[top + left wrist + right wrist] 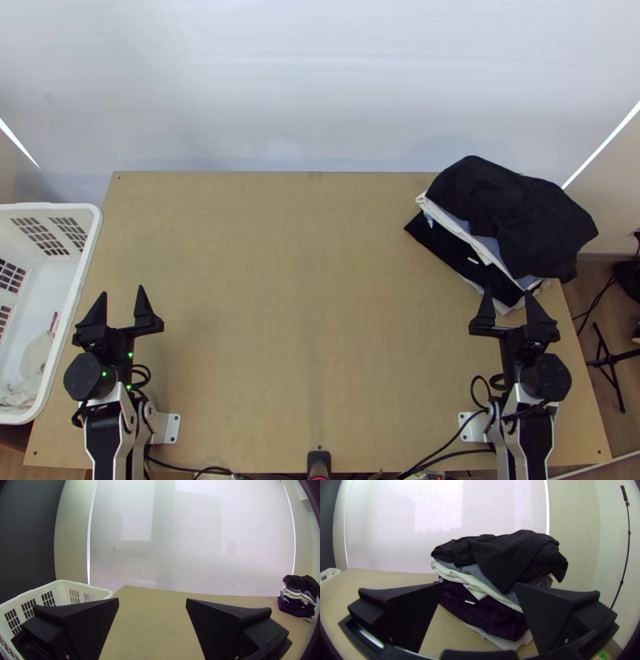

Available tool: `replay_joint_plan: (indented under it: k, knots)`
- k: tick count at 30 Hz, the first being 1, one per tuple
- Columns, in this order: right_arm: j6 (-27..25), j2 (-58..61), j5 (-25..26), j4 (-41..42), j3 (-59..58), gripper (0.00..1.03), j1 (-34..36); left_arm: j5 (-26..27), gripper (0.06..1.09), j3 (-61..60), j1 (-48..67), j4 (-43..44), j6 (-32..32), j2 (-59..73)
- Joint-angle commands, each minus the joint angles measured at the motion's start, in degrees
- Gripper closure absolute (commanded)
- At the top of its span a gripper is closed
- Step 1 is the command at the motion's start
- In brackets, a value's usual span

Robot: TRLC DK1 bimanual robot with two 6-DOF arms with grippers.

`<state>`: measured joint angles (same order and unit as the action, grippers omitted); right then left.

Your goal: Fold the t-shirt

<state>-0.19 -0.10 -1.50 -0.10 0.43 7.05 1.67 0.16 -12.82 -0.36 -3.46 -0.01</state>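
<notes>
"Where's the t-shirt?"

"I can't tell which piece it is, but there's a pile of clothes at the far right of the desk. A black garment lies loosely bunched on top, its edges drooping over the layers below"

"And those layers?"

"Grey-blue cloth, then cream cloth, then a deep purple garment with a small white tag. Some whitish cloth pokes out at the bottom"

"How do the pincers stand?"

"Both open. The left pincer is at the near left, fingers spread wide. The right pincer is at the near right, its fingers just as wide apart and pointing towards the pile"

"Anything beside the desk?"

"A white basket along the left edge, with something pale and crumpled inside"
</notes>
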Motion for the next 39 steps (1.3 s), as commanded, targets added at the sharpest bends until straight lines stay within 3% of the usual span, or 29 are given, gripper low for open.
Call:
replay_joint_plan:
  k: [1,32,39]
  knots:
    - [0.0,0.0,0.0,0.0,0.0,0.05,0.0,0.0,0.11,0.0,0.0,0.0,-0.1,0.0]
    - [0.0,0.0,0.0,0.0,0.0,0.05,0.0,0.0,0.11,0.0,1.7,0.0,-0.8,0.0]
    - [0.0,0.0,0.0,0.0,0.0,0.05,0.0,0.7,0.11,0.2,-2.4,2.8,-0.8,-0.1]
